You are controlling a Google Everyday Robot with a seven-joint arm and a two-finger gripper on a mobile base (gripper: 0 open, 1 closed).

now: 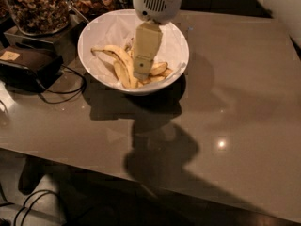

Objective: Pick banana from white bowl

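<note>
The white bowl stands at the far left of the grey-brown worktop, lined with crinkled white paper. The banana lies inside it, on the left half: its thin stem points left, and its speckled body curves right and then toward the near rim. Shorter bananas lie just beside it, on the right of the bowl's floor.

The claw hangs above the bowl from the white, vented wrist housing above the far rim. Its cream-coloured tip is right over the near end of the banana, between it and the shorter pieces. Whether it touches the fruit cannot be told, nor whether the claw is wide or narrow.

Beyond the bowl to the left stands a glass jar of nuts, with a second jar beside it. A black box with cables sits at the left edge. The arm's dark shadow falls on the worktop near the bowl.
</note>
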